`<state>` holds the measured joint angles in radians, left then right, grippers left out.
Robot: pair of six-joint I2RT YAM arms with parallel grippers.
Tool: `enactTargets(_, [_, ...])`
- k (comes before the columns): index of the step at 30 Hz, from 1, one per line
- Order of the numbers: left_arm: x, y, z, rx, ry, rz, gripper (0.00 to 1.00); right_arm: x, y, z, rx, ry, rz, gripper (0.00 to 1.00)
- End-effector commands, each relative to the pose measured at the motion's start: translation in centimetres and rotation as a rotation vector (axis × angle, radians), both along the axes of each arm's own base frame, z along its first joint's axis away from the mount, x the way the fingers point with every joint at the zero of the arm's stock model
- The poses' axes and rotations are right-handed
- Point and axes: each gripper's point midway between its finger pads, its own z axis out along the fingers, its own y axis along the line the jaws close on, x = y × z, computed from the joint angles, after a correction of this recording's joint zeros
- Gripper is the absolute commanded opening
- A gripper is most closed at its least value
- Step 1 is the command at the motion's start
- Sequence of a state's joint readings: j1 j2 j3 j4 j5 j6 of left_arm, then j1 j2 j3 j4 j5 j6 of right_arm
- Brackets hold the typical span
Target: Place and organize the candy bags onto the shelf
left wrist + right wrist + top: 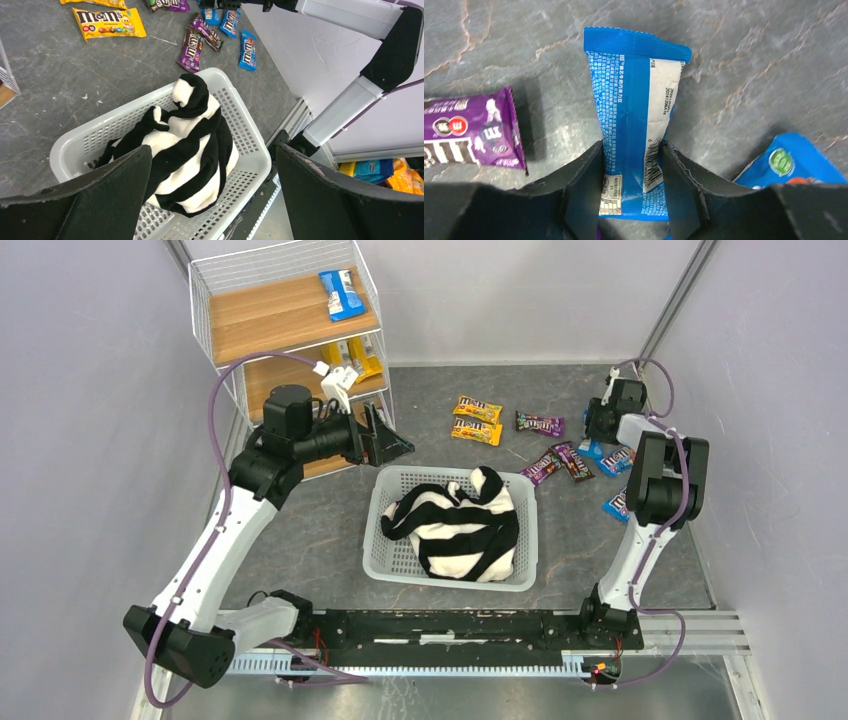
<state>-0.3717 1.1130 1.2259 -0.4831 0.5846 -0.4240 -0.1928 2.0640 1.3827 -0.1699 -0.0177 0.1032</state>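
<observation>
Grey stone-patterned mat [330, 530] covers the table, with pale walls on three sides.

Far left, back corner: shelf [270, 315]. One blue candy bag [342, 294] lies on its top board, and I see yellow bags [360, 358] on the middle tier.

Left gripper [212, 155] hangs between the shelf and the basket. Its jaws stand wide apart with nothing between them.

Centre: white lattice basket [385, 560] holding a bunched black-and-white striped cloth [460, 525].

Behind the basket, two yellow packets [477, 420] lie side by side on the mat. Right of those, three purple packets [558, 462] are spread loose.

Far right: right gripper [631, 165] is down at the mat among the blue ones. In my wrist view its fingers [584, 185] press on both long edges of a blue packet [636, 100], which is pinched narrow between them. I log that as closing. It lies printed back up. A neighbouring purple packet [469, 132] sits to its left and another blue one [794, 160] to its right. Neither touches the fingers.
</observation>
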Motion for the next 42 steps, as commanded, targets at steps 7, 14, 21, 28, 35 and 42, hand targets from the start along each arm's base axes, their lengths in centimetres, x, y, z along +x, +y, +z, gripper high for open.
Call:
enactTargets(7, [-0.3,-2.3,0.7,-0.095,0.040,-0.012,1.00,-1.9,3.9,5.2,0.209,-0.167,-0.011,0.48])
enactTargets(14, [-0.4,-5.6,0.4,-0.142,0.077,-0.048,1.00,-4.7,5.8,8.8,0.290,-0.268,-0.013,0.47])
enactTargets(21, [0.3,-9.4,-0.6,-0.114,0.086,-0.053,0.98,-7.9,12.0,12.8,0.515,-0.382,0.096,0.46])
enactTargets(28, [0.3,-14.6,-2.0,-0.028,0.041,-0.046,0.90,-10.9,20.2,19.2,0.628,-0.496,0.266,0.46])
enactTargets(35, [1.0,-17.2,-4.1,0.067,0.012,0.020,0.82,-14.0,25.6,23.9,0.757,-0.578,0.374,0.47])
enactTargets(42, [1.3,-18.5,-4.6,0.065,0.020,0.037,0.75,-15.1,26.9,25.1,0.792,-0.603,0.400,0.47])
